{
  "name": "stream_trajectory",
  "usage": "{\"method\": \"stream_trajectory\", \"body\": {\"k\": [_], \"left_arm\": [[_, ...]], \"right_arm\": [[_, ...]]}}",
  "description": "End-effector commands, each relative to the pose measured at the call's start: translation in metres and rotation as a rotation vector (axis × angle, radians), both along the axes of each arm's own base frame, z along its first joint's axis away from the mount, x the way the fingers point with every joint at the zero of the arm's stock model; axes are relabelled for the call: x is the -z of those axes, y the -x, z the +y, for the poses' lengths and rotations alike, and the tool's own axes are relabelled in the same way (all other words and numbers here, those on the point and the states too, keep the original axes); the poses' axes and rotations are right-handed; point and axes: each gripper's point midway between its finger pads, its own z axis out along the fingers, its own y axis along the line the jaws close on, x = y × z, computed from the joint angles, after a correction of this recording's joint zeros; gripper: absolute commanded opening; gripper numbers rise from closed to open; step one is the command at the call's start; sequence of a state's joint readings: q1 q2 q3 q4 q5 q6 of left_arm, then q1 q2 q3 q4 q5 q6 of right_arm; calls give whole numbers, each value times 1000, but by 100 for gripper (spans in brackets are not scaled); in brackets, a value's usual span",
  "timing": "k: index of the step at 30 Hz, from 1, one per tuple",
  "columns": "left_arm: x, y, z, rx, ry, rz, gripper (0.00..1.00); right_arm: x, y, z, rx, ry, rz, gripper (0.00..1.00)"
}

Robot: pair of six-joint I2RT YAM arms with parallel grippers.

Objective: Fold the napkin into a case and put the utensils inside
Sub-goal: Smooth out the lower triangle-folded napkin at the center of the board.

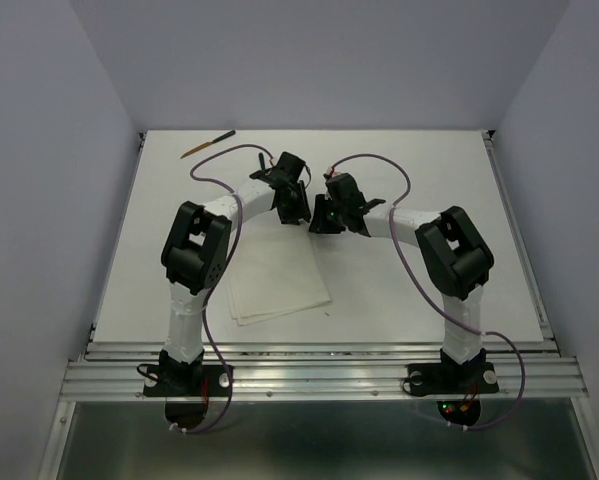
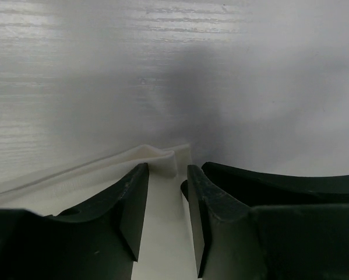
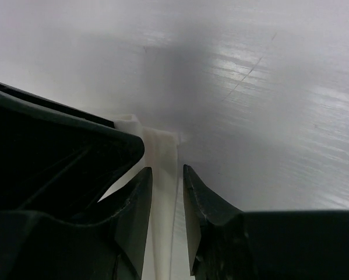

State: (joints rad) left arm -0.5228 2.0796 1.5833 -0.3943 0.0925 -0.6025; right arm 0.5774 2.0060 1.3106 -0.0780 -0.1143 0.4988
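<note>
The white napkin [image 1: 279, 280] lies folded in layers on the table between the two arms. Both grippers sit side by side at its far edge. My left gripper [image 1: 297, 212] is slightly open, its jaws low over the cloth, with a bunched napkin corner [image 2: 162, 157] just past the fingertips. My right gripper [image 1: 321, 222] is also slightly open, straddling the napkin's edge [image 3: 162, 146]. The left gripper's body fills the left of the right wrist view. A thin brown wooden utensil [image 1: 207, 144] with a dark end lies at the far left of the table. No pouch shape shows.
The white table [image 1: 429, 180] has metal rails along its right and near edges. Purple cables [image 1: 214, 175] loop from both arms. Grey walls stand close on the left, back and right.
</note>
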Motion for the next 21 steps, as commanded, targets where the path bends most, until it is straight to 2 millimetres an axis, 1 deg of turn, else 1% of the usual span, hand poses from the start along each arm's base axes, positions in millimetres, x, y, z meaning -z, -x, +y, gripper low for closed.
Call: {"method": "stream_trajectory", "body": {"k": [1,4,7,8,10,11,16,18,21], "left_arm": [[-11,-4,-5,11,2,-16,41],[-6,-1,-3,7,-8,-6,34],[-5,0,-4,8,-3,-4,20],[-6,0,-4,9,-1,-5,16],[-6,0,-5,12,4,-8,10],[-8,0,-6,14,8,-10,0],[-14,0,-12,22,36,-20,0],[-18,0,-13,23,48,-24,0],[-25,1,-18,31,65,-35,0]], "right_arm": [[-7,-11,13,-25,-46,-22,33],[1,-10,14,-30,-46,-10,33],[9,-9,13,-27,-40,0,31],[11,-9,12,-24,-36,4,29],[13,-9,11,-15,-37,2,21],[16,-8,10,-10,-33,7,15],[22,-4,5,2,-22,19,1],[24,-3,4,9,-17,23,1],[17,-8,6,13,-34,-8,1]]}}
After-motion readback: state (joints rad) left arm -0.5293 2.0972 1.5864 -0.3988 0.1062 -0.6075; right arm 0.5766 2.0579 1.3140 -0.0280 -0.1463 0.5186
